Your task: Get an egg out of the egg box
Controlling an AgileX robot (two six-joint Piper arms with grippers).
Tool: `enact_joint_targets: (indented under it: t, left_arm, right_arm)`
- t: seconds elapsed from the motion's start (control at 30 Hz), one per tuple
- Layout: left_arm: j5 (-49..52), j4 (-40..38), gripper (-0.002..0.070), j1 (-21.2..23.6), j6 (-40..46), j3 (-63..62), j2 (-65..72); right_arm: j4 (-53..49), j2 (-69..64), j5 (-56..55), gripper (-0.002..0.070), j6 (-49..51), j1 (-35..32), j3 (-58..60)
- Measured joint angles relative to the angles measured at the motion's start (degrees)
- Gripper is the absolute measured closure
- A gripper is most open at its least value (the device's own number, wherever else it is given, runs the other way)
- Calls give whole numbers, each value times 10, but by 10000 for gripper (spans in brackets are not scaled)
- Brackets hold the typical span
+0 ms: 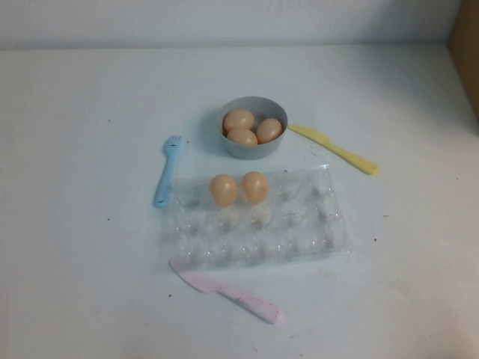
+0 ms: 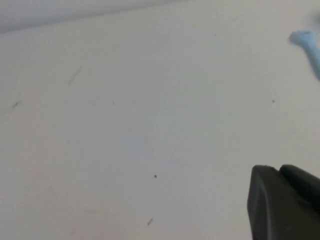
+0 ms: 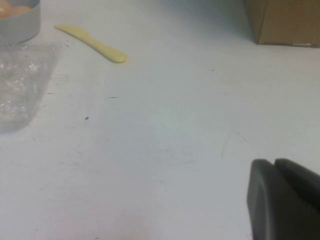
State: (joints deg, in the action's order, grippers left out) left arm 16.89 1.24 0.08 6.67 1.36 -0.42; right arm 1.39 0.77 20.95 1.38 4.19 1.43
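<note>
The clear plastic egg box (image 1: 299,239) lies in the middle of the table. Two orange-tan eggs (image 1: 223,189) (image 1: 254,187) stand side by side in its far row. Neither arm shows in the high view. My left gripper (image 2: 278,170) shows only in the left wrist view, shut and empty over bare table to the left of the box. My right gripper (image 3: 274,163) shows only in the right wrist view, shut and empty over bare table to the right of the box, whose corner (image 3: 20,85) shows there.
A round grey bowl (image 1: 253,148) behind the box holds three more eggs (image 1: 239,120). A blue utensil (image 1: 168,170) lies left of it, a yellow knife (image 1: 333,148) to the right, a pink knife (image 1: 228,293) in front. A cardboard box (image 3: 282,20) stands at the far right.
</note>
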Motion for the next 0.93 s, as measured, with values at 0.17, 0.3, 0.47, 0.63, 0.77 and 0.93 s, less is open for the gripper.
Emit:
enact_joint_targets:
  t: [0.17,0.3,0.47,0.63,0.77,0.93]
  left_arm:
    - [40,-9,678,4,0,1,-1]
    - [42,-22,678,4,0,1,-1]
    - [43,-23,678,4,-1,1,-2]
    - [43,-26,678,4,-1,1,-2]
    - [43,-26,678,4,-1,1,-2]
    - [43,-26,678,4,-1,1,-2]
  right_arm:
    - [0,0,0,694,0,0,0]
    - [0,0,0,694,0,0,0]
    - [0,0,0,694,0,0,0]
    - [0,0,0,694,0,0,0]
    - [0,0,0,694,0,0,0]
    - [0,0,0,694,0,0,0]
